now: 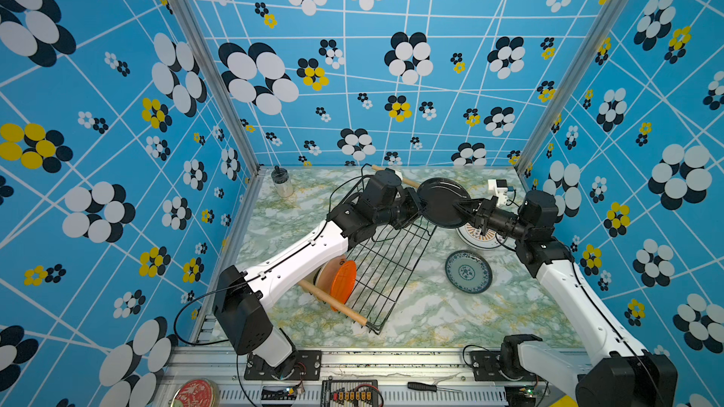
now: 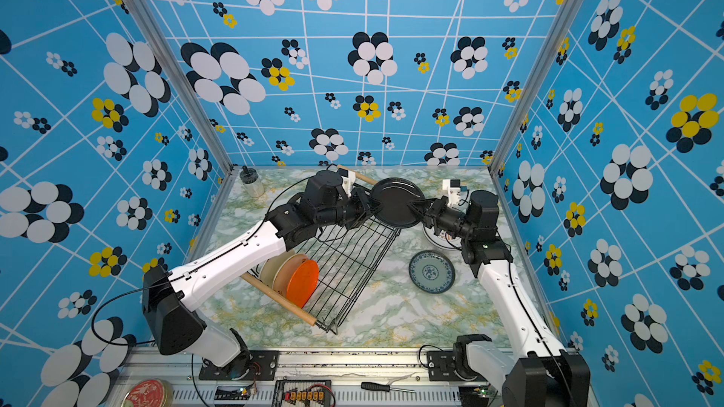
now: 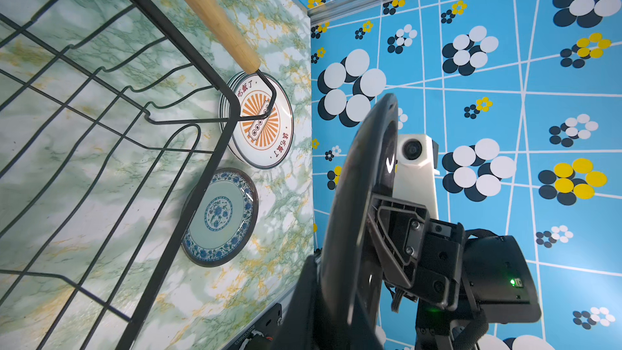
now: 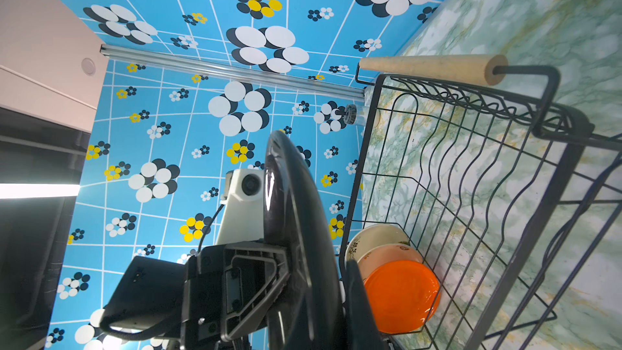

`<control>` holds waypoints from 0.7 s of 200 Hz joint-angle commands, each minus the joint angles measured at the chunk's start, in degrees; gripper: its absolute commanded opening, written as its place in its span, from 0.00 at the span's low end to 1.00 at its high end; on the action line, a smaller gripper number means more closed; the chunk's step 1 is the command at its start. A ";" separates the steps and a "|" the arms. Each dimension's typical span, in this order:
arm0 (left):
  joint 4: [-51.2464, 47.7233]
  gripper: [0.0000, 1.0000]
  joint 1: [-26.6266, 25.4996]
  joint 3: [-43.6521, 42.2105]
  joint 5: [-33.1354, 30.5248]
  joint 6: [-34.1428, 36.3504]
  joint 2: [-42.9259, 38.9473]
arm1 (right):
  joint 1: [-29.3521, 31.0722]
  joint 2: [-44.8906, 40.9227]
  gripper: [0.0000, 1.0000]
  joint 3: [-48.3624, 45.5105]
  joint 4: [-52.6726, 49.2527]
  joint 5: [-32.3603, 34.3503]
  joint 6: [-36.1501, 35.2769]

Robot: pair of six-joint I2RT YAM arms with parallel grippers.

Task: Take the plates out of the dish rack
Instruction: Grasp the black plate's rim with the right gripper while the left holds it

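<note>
A black plate (image 1: 442, 201) (image 2: 395, 201) hangs upright in the air over the far end of the dish rack (image 1: 391, 264) (image 2: 344, 268). My left gripper (image 1: 421, 205) (image 3: 323, 314) is shut on its left rim. My right gripper (image 1: 460, 205) (image 4: 323, 314) is shut on the opposite rim. Both wrist views show the plate edge-on (image 3: 356, 196) (image 4: 292, 203). An orange plate (image 1: 344, 279) (image 4: 400, 294), a tan plate (image 4: 387, 254) and a cream plate (image 4: 373, 235) stand at the rack's near end. A blue-patterned plate (image 1: 468, 271) (image 3: 218, 217) and a stack of white sunburst plates (image 1: 480, 236) (image 3: 262, 122) lie on the table right of the rack.
A clear bottle with a black cap (image 1: 281, 182) stands at the far left corner of the marble table (image 1: 431, 315). A red tin (image 1: 194, 393) and a screwdriver (image 1: 427, 386) lie on the front rail. Patterned walls enclose three sides.
</note>
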 commanded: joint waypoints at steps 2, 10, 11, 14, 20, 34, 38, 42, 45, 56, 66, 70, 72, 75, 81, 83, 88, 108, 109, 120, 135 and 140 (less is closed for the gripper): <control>-0.24 0.09 -1.11 1.44 0.60 1.66 2.15 | 0.72 0.06 0.00 1.33 2.53 -3.31 0.48; -0.54 0.12 -1.35 1.66 0.54 1.70 2.33 | 0.72 0.12 0.00 1.30 2.61 -3.43 0.40; -0.59 0.13 -1.36 1.71 0.52 1.71 2.38 | 0.73 0.12 0.00 1.27 2.61 -3.39 0.44; -0.76 0.14 -1.37 1.79 0.46 1.71 2.44 | 0.73 0.13 0.00 1.36 2.59 -3.50 0.37; -1.46 0.18 -1.38 1.99 0.25 1.58 2.55 | 0.70 0.24 0.00 1.41 2.66 -3.61 0.25; -1.65 0.35 -1.60 1.77 -0.24 1.39 2.60 | 0.73 0.37 0.00 1.78 2.18 -3.97 -0.36; -1.66 0.39 -1.65 1.68 -0.35 1.44 2.60 | 0.73 0.38 0.00 2.03 1.68 -4.05 -0.75; -1.84 0.42 -1.75 1.79 -0.47 1.51 2.60 | 0.73 0.45 0.00 2.37 0.78 -4.19 -1.41; -2.06 0.42 -1.84 1.90 -0.59 1.64 2.60 | 0.72 0.52 0.00 2.72 0.05 -4.13 -1.92; -3.47 0.50 -2.24 2.72 -1.10 2.67 2.64 | 0.60 0.63 0.00 4.06 -3.07 -3.81 -4.07; -5.32 0.52 -2.61 3.75 -1.90 3.88 2.60 | 0.47 0.83 0.00 5.43 -5.46 -3.51 -6.24; -6.02 0.54 -2.75 4.13 -2.21 4.44 2.52 | 0.37 0.92 0.00 5.96 -6.34 -3.44 -7.00; -6.49 0.54 -2.77 4.33 -2.35 4.67 2.45 | 0.27 0.98 0.00 6.35 -6.81 -3.39 -7.30; -7.02 0.54 -2.83 4.49 -2.63 5.08 2.30 | 0.14 1.16 0.00 6.72 -7.41 -3.26 -7.82; -8.56 0.55 -2.87 4.86 -3.52 5.79 1.99 | -0.28 1.33 0.00 7.62 -8.66 -3.17 -8.82; -9.04 0.56 -2.91 4.90 -3.85 6.07 1.81 | -0.46 1.39 0.00 7.91 -9.12 -3.17 -9.14; -10.01 0.57 -2.97 4.92 -4.43 6.68 1.24 | -0.92 1.61 0.00 8.63 -10.32 -3.17 -9.99; -15.39 0.61 -2.96 5.22 -7.23 9.69 -1.22 | -3.91 2.01 0.00 11.53 -15.81 -2.86 -13.92; -15.66 0.61 -2.96 5.25 -7.45 9.88 -1.37 | -4.10 2.03 0.00 11.70 -16.13 -2.84 -14.28; -19.75 0.62 -2.98 5.51 -9.35 11.85 -2.80 | -6.19 2.14 0.00 13.41 -20.23 -2.27 -17.31; -26.14 0.64 -2.98 5.62 -12.71 14.12 -4.98 | -8.44 2.15 0.00 16.00 -27.84 0.34 -23.13; -28.36 0.65 -2.96 5.54 -13.84 14.83 -5.78 | -9.00 2.30 0.00 17.11 -30.80 1.56 -25.25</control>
